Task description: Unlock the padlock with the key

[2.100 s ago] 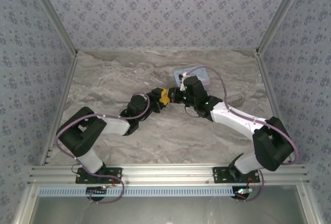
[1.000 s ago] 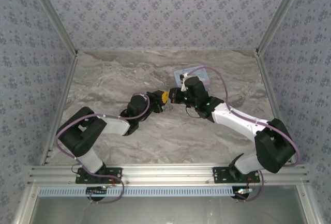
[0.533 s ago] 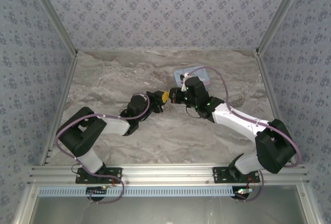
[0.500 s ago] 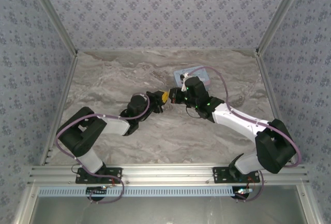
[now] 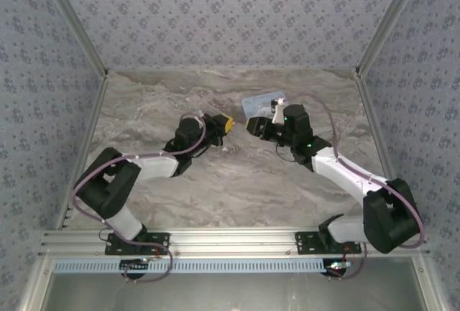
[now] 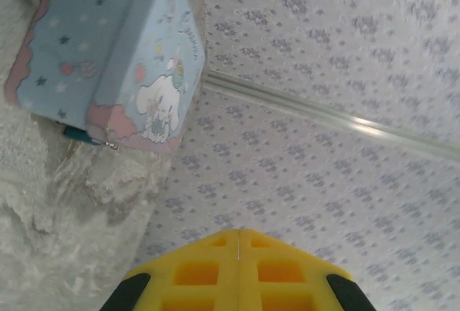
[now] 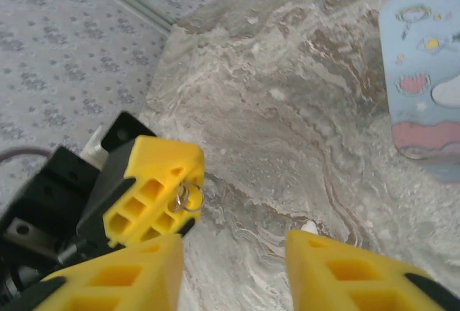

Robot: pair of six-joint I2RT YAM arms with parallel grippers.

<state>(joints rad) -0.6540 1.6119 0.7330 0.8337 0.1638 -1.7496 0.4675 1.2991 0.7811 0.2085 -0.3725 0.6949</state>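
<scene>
My left gripper is shut, its yellow fingers pressed together. In the right wrist view the key, a tiny metal sliver with a small ring, sticks out from between those fingertips. A short gap to the right, my right gripper stands open with nothing between its fingers. The padlock, a small teal piece with a bit of metal, sits at the lower edge of the light blue cartoon tin. That tin lies just behind the right gripper.
The tin lies on the marble table toward the back right. Patterned walls close in the back and both sides. Both arms reach in from the near edge and meet near the table's middle.
The right gripper opened and pulled back to the right, away from the left gripper. The left gripper shifted slightly up and back, closing with the key in its tips.
</scene>
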